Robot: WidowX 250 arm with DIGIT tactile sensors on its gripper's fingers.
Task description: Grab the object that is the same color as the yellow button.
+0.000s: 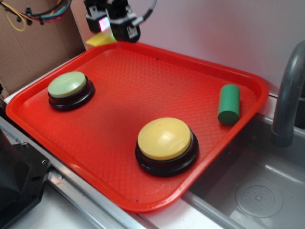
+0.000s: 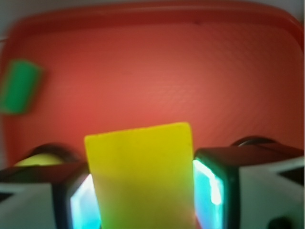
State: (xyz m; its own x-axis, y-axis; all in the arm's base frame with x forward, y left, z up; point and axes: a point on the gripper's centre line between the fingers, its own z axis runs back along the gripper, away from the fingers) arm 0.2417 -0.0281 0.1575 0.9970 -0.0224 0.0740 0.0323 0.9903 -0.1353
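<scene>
My gripper is shut on the small yellow wedge block and holds it above the far left rim of the red tray. In the wrist view the block fills the gap between the two glowing pads and touches both. The large yellow dome button on its black base sits at the front middle of the tray, well away from the gripper. In the wrist view only a sliver of it shows at the lower left, behind a finger.
A pale green dome button on a black base sits at the tray's left. A green cylinder lies at the right side, also in the wrist view. A grey sink and faucet are at right. Cardboard stands behind left.
</scene>
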